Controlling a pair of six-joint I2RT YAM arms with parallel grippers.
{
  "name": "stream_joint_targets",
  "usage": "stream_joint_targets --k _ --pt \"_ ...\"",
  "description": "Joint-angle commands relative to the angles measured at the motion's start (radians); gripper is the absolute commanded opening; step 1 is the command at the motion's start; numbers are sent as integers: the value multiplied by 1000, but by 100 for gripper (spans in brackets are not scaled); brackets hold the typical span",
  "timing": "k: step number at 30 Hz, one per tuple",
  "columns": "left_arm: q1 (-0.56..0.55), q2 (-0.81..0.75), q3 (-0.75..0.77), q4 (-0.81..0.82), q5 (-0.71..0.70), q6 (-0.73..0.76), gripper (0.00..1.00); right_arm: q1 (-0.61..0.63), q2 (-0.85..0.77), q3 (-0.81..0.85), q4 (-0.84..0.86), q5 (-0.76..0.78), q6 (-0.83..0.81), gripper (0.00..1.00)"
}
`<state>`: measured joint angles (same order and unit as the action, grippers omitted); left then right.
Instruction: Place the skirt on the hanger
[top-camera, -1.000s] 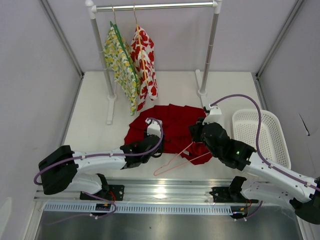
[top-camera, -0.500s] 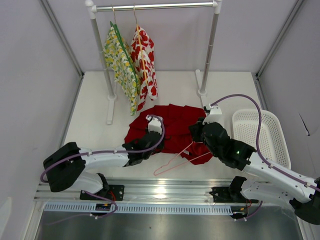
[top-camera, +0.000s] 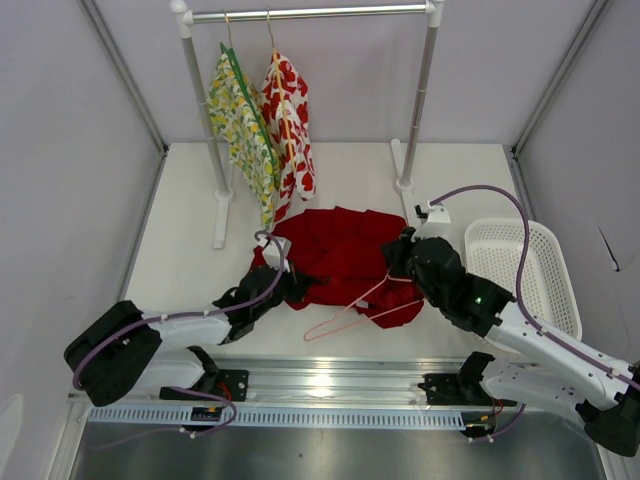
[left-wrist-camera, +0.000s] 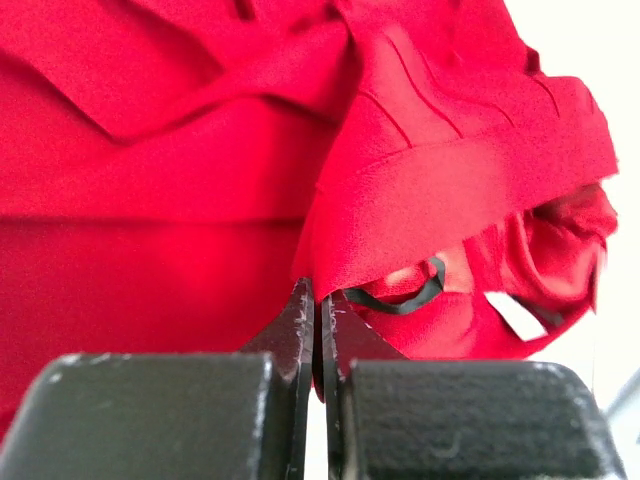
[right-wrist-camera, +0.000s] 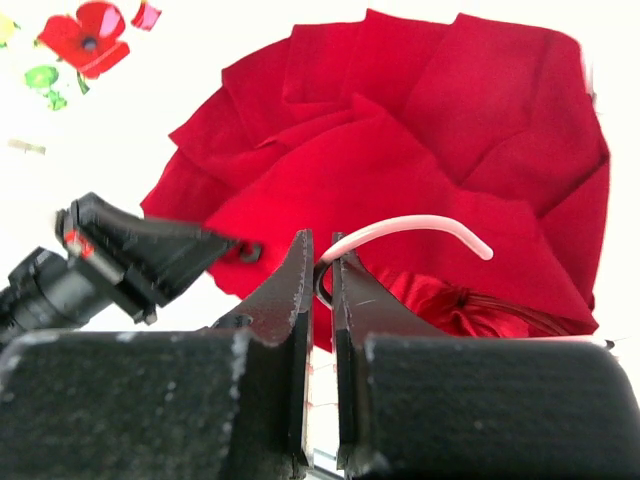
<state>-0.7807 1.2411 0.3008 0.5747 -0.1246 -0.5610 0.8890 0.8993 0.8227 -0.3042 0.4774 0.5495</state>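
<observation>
The deep-red skirt (top-camera: 345, 245) lies bunched on the white table in front of the rack. My left gripper (top-camera: 296, 288) is at its near-left edge, shut on a fold of the skirt (left-wrist-camera: 200, 150); the cloth runs down between the fingertips (left-wrist-camera: 303, 305), beside a black loop (left-wrist-camera: 410, 300). The pale pink wire hanger (top-camera: 345, 315) lies partly on the skirt's near edge. At the skirt's right side my right gripper (top-camera: 392, 272) is shut on the hanger's curved hook (right-wrist-camera: 420, 225), which sticks out over the skirt (right-wrist-camera: 450, 120).
A clothes rack (top-camera: 300, 14) stands at the back with a yellow-green floral garment (top-camera: 240, 125) and a white red-flowered garment (top-camera: 290, 125) hanging on it. Its base post (top-camera: 405, 185) rises just behind the skirt. A white basket (top-camera: 520, 265) sits at the right.
My left gripper has closed on the skirt's edge, its fingertips staying about where they were. The right gripper with the hanger hook has shifted slightly away.
</observation>
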Motion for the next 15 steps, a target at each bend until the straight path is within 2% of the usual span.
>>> stream_joint_targets --k 1,8,15 --pt "14 -57 -60 178 175 -65 0 -41 1 35 34 -2 -10 0" --pt "14 -228 -112 84 221 -80 0 -124 41 46 57 15 -17 0" --pt "14 -394 -83 -229 230 -40 0 -206 85 52 94 -3 -11 0"
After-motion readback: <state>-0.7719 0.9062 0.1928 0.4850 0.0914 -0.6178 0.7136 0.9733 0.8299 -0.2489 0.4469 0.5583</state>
